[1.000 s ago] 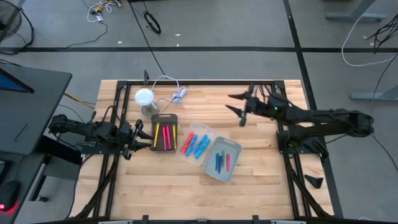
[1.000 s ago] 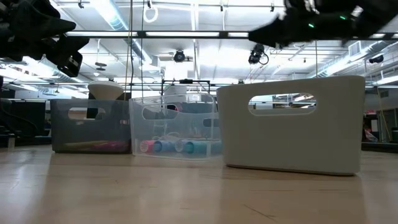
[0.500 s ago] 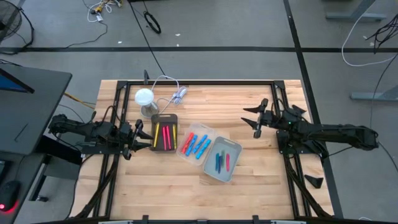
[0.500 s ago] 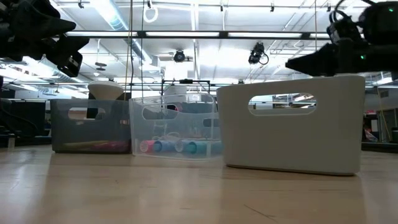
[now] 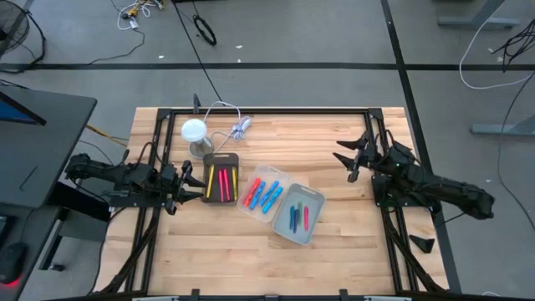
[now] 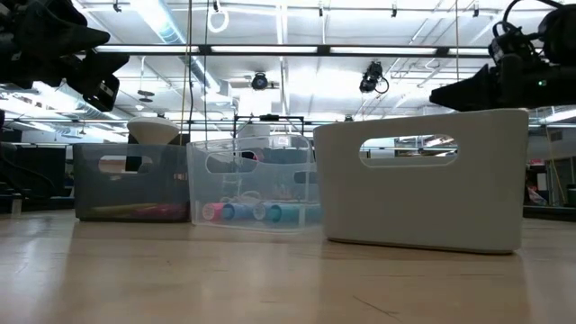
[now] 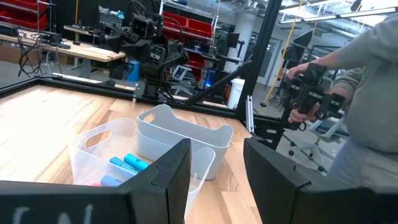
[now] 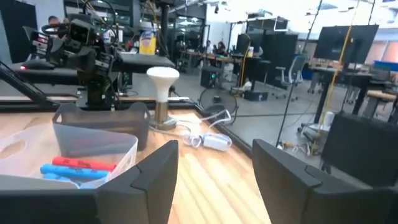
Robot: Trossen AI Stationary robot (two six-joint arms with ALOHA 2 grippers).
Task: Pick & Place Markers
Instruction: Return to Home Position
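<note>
Nearby, lamp beside gray bin; right gripper spread, well apart.

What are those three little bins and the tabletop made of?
The dark grey bin looks like smoky translucent plastic: shapes show dimly through it. The clear bin seems glossy see-through plastic; markers show inside. The pale bin looks opaque matte plastic. The tabletop looks like wood, with plank seams.

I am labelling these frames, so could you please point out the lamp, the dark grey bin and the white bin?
lamp (image 5: 194, 130): high view, its round white top.
dark grey bin (image 6: 135, 191): low view, its front wall.
white bin (image 6: 423, 205): low view, front wall below the handle slot.
</note>
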